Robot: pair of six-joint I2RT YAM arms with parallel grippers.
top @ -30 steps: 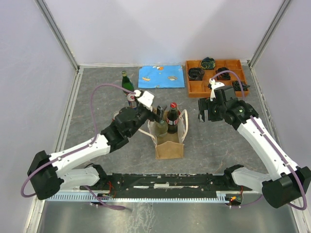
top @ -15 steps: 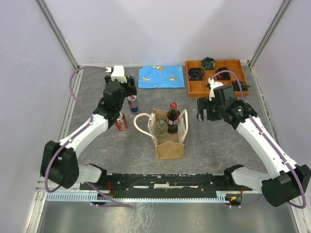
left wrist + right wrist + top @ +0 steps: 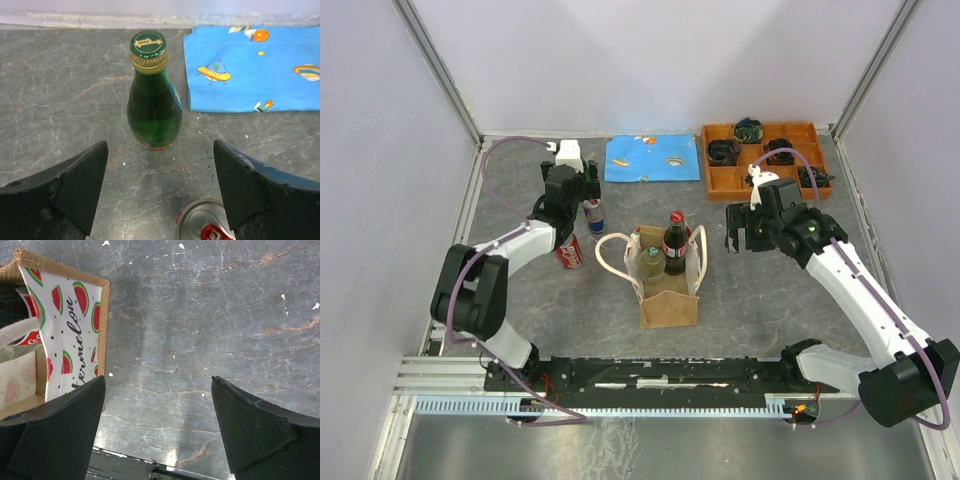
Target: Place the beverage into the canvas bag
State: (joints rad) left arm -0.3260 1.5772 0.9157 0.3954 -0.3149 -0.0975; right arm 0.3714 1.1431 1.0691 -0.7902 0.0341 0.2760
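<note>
Left wrist view: my left end effector (image 3: 159, 167) gapes empty. Green glass bottle (image 3: 153, 100) stands upright on bench (image 3: 60, 100) just ahead, near blue cloth (image 3: 250, 70). Rigid, slick, breakable, prob. heavy; I'd clamp its fat body, not the neck. Canvas bag (image 3: 667, 290) stands mid-bench, well apart.

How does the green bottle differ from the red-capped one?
The green bottle stands on the table, outside the canvas bag; the red-capped bottle stands inside it. The green bottle has a green-and-gold cap and green glass; the red-capped bottle looks dark. Both stand upright, capped.
</note>
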